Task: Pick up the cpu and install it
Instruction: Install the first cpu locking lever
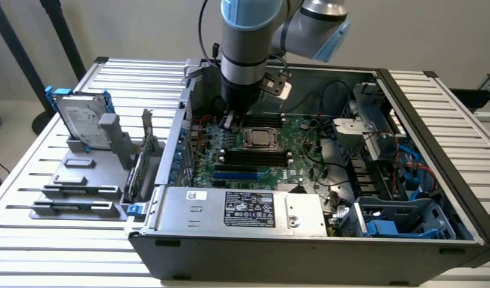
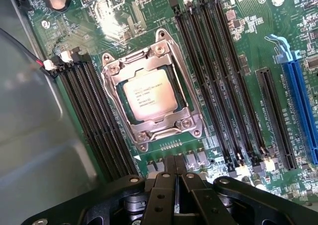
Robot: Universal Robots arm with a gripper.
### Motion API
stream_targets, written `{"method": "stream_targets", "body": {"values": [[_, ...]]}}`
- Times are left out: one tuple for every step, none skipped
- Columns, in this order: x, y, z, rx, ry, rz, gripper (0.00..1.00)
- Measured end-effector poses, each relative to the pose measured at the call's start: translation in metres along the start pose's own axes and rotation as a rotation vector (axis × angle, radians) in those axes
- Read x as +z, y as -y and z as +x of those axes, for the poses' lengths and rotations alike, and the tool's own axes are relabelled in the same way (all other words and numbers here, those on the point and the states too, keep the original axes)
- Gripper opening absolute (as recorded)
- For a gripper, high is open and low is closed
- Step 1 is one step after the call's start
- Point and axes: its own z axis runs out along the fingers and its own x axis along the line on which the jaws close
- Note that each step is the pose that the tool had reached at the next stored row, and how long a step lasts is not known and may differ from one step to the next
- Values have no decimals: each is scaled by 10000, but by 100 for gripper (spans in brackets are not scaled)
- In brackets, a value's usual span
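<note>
A small flat square chip, the cpu (image 2: 149,94), sits in the metal socket frame (image 2: 191,123) on the green motherboard (image 2: 248,46) inside an open computer case (image 1: 309,252). Its top is shiny silver-grey metal with a few lines of fine printed text, too small to read, and a thin pale rim shows around the edge. It lies flat, face up, level with the board. Being square, it has no long axis; its edges line up with the frame around it, and the lines of print run along the short way across the board's black memory slots (image 2: 218,76). The silver frame surrounds it on all four sides, with screws at the corners.

Black memory slots run in banks on both sides of the socket, and a blue slot (image 2: 300,106) lies farther off.

The robot arm (image 1: 249,42) reaches down into the case from above. Its gripper (image 2: 175,173) hangs just beside the socket, over the board, not touching the chip. The fingers (image 2: 168,178) are pressed together with nothing between them.

In the exterior view the case lies on a slatted white tabletop (image 1: 36,180). At that view's left, a silver hard drive (image 1: 81,120) in a blue bracket stands upright in a grey holder (image 1: 77,195).
</note>
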Motion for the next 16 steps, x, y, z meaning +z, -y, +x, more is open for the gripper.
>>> {"method": "stream_targets", "body": {"values": [[2, 3, 7, -31, 61, -25, 11], [3, 5, 13, -63, 129, -48, 11], [4, 7, 18, -95, 192, -69, 11], [6, 10, 24, -131, 252, -91, 11], [7, 12, 31, -170, 300, -111, 11], [8, 15, 37, -211, 336, -133, 11], [10, 18, 44, -255, 371, -155, 11], [11, 20, 51, -303, 399, -174, 11], [13, 23, 58, -356, 425, -192, 11], [14, 26, 64, -417, 449, -206, 11], [15, 28, 70, -481, 474, -218, 11], [17, 30, 76, -541, 495, -228, 11], [18, 33, 82, -606, 518, -239, 11], [19, 35, 88, -674, 543, -250, 11], [21, 38, 94, -737, 568, -259, 11], [22, 40, 100, -805, 592, -268, 11]]}}
